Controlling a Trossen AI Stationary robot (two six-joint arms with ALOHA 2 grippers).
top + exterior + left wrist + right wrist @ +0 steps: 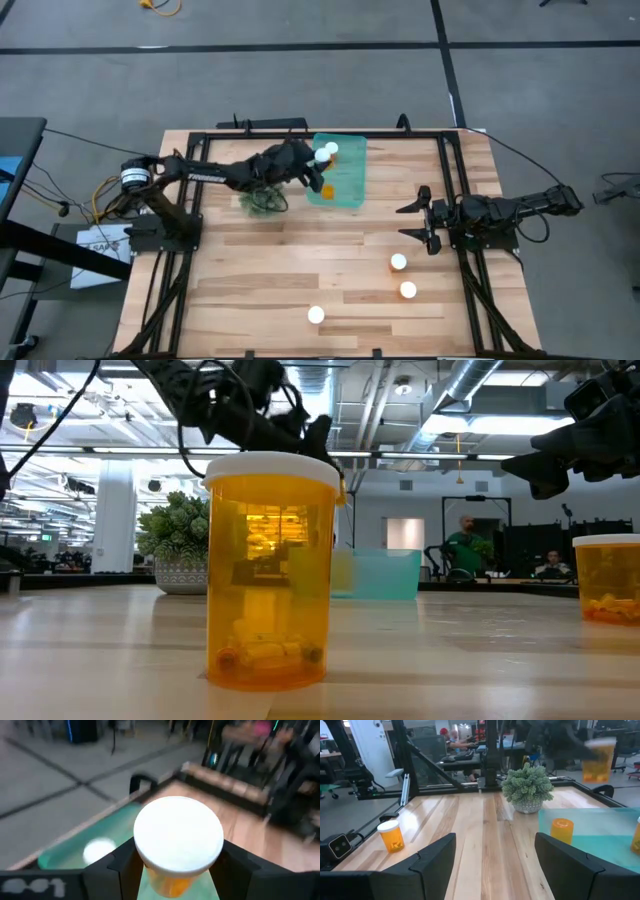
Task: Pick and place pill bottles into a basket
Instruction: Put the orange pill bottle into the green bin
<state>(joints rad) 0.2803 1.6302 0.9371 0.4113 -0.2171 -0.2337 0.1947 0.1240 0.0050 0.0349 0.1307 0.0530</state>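
My left gripper [320, 166] reaches over the teal basket [350, 160] and is shut on an orange pill bottle with a white cap [178, 840], which also shows in the right wrist view [596, 760]. Inside the basket a white cap [100, 851] and an orange bottle [562, 830] show. Three bottles stand on the table: [398, 262], [408, 290], [316, 315]. My right gripper [420, 222] is open and empty at the table's right side. My left gripper pinches the bottle's orange body just under the cap [170, 882] between its two fingers, one on each side. The fingers come slanting down from the table's left. The bottle is lifted clear above the basket, its cap up.
A green bushy plant in a pot [262, 198] stands just left of the basket, under my left arm. One bottle [270, 570] stands close before the low camera, another [608, 580] at its right. People sit in the room beyond the table.
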